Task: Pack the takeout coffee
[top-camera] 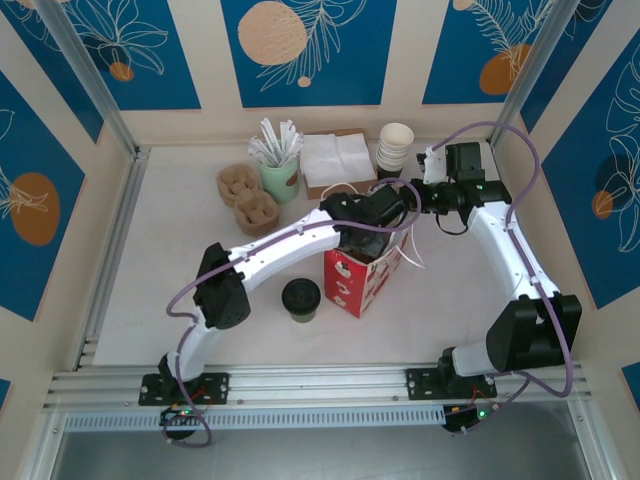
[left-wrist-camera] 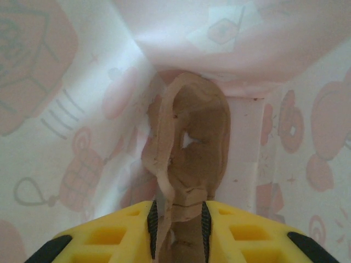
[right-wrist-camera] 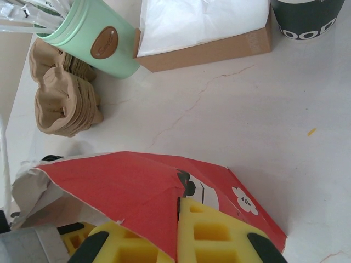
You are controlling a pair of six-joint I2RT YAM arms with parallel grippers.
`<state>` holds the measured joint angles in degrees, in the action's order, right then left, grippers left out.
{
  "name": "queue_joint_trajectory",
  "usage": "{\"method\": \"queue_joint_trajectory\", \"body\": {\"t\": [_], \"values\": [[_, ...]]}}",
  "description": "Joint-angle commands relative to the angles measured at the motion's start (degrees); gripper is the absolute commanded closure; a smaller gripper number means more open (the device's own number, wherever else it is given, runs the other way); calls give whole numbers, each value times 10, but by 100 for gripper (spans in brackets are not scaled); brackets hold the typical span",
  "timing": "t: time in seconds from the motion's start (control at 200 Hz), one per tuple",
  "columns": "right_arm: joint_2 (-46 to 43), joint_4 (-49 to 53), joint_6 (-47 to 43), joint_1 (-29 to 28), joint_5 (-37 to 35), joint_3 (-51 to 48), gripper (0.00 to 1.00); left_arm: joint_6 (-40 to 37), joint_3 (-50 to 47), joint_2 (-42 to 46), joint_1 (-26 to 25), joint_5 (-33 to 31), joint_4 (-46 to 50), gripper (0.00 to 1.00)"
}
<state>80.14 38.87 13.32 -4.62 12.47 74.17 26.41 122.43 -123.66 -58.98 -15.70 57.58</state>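
The takeout coffee, olive-green with a black lid, stands upright on the table just left of the red paper bag. My left gripper reaches down inside the bag, whose pale printed walls surround it. Its jaws are closed on a brown pulp cup carrier that hangs toward the bag's bottom. My right gripper is shut on the bag's red rim and holds the mouth open from the right side.
At the back stand a pale green cup of white sticks, a stack of pulp carriers, a box of napkins and stacked white cups. A dark cup is beside the box.
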Motion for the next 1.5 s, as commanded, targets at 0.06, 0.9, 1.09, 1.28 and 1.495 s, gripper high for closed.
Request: {"method": "queue_joint_trajectory", "body": {"t": [0.06,0.9,1.09,1.28,1.495], "values": [[-16,9,0,4,27,0,93,-48,-31,62,-12,18,-61,74],[1,39,12,22,71,21,93,-190,-62,62,-5,39,-56,75],[-25,17,6,21,82,-1,93,-135,-38,50,17,59,-45,78],[-41,-4,15,22,88,-18,94,-127,-44,33,19,86,-43,81],[-43,-25,25,20,91,-31,95,-130,-88,27,22,88,-82,86]]}}
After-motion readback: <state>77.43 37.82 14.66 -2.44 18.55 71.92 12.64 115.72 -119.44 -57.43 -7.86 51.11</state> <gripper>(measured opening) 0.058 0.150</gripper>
